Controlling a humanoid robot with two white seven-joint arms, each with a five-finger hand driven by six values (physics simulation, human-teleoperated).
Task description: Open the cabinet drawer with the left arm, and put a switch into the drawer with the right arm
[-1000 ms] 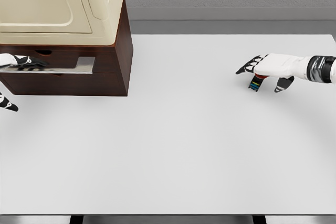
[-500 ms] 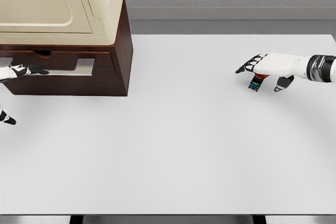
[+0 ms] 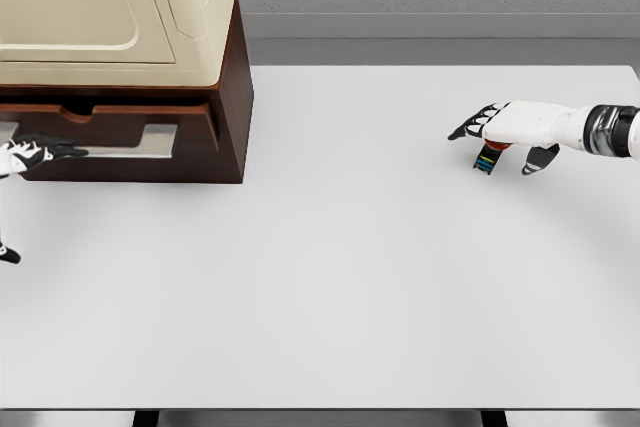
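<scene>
on the white bench (image 3: 330, 277), the left hand (image 3: 25, 152) hooks the drawer (image 3: 110, 132) handle at the left edge, and the right hand (image 3: 505, 132) hovers spread over the switch (image 3: 487, 159) near the right edge, so slipped fingers could leave the drawer too shallow.

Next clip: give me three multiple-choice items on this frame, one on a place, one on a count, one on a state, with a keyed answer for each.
1. Where does the cabinet stand?
A. table's far left
B. table's near right
C. table's centre

2. How many robot hands show?
A. none
B. one
C. two

3. What is the right hand doing?
A. resting flat on the cabinet
B. poised over the switch
C. reaching into the drawer

Answers:
1 A, it fills the upper left corner.
2 C, the left hand is at the drawer's handle, the right over the table.
3 B, fingers arch above it.
</scene>
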